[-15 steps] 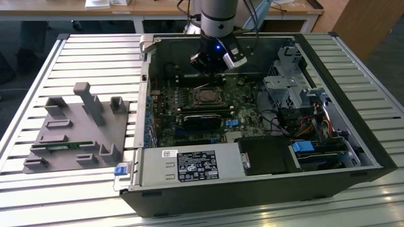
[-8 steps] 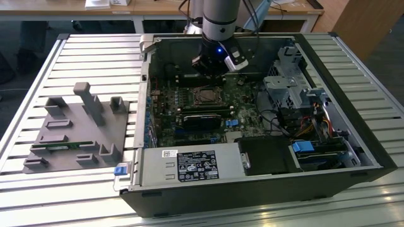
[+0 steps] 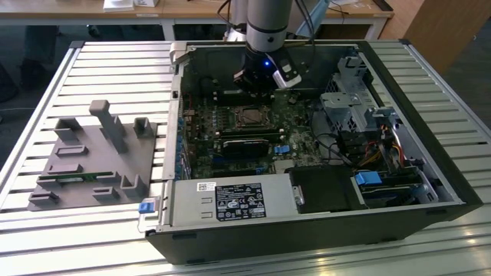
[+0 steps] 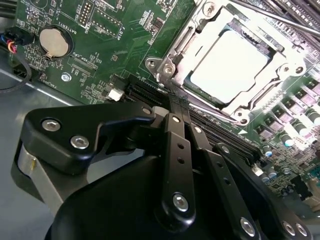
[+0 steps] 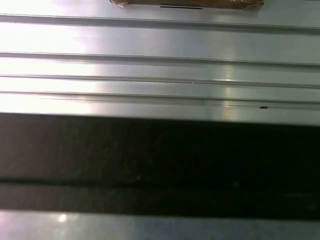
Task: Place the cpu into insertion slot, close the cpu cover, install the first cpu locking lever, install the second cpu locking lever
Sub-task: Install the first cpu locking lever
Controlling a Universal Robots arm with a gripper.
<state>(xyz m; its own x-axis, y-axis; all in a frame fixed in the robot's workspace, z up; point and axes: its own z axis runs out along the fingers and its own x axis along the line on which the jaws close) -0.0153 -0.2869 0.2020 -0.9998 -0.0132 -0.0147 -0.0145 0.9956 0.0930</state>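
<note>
Here the cpu (image 4: 227,67) sits in the insertion slot (image 4: 280,75) on the green circuit board (image 4: 100,30), with the silvery cpu cover (image 4: 172,50) lying closed around its pale top. In the second wrist view the gripper (image 4: 177,107) hangs just beside the socket's corner, its black fingers (image 4: 172,102) drawn together on nothing. In the exterior view the arm (image 3: 268,26) reaches into the open computer case (image 3: 307,236) on the ribbed metal surface (image 3: 77,230), above the socket.
</note>
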